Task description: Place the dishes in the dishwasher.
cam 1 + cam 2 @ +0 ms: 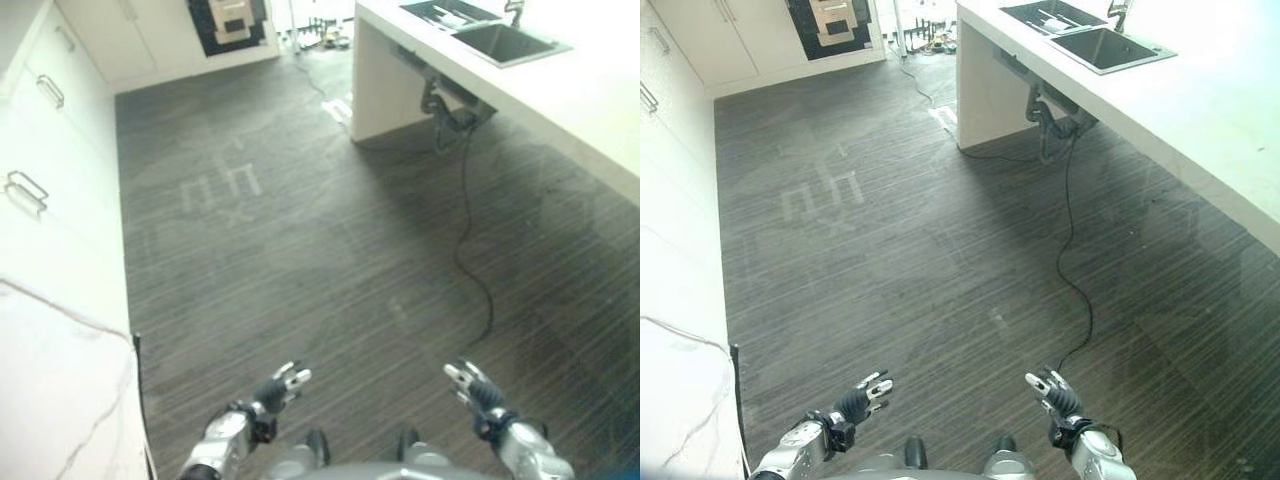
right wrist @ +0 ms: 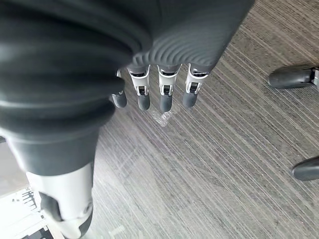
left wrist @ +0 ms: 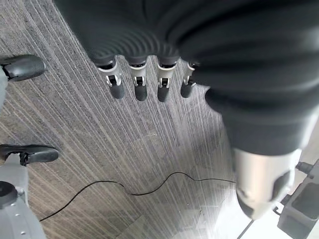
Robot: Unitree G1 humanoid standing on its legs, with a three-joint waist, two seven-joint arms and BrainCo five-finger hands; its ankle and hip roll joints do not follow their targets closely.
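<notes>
My left hand (image 1: 276, 388) and right hand (image 1: 474, 389) are held low over the dark striped floor (image 1: 300, 230), about a shoulder's width apart. Both have straight fingers and hold nothing. The left wrist view shows the left hand's fingers (image 3: 140, 85) straight above bare floor, and the right wrist view shows the same for the right hand's fingers (image 2: 165, 93). Far ahead on the right, a sink (image 1: 505, 41) is set in a white counter (image 1: 570, 95). A drainer (image 1: 1052, 15) beside the sink holds a pale dish-like item.
White cabinets with metal handles (image 1: 48, 90) line the left wall, with a white worktop (image 1: 50, 400) at the near left. The counter's side panel (image 1: 380, 85) juts into the floor at the far right. A dark panel (image 1: 230, 22) stands at the far wall.
</notes>
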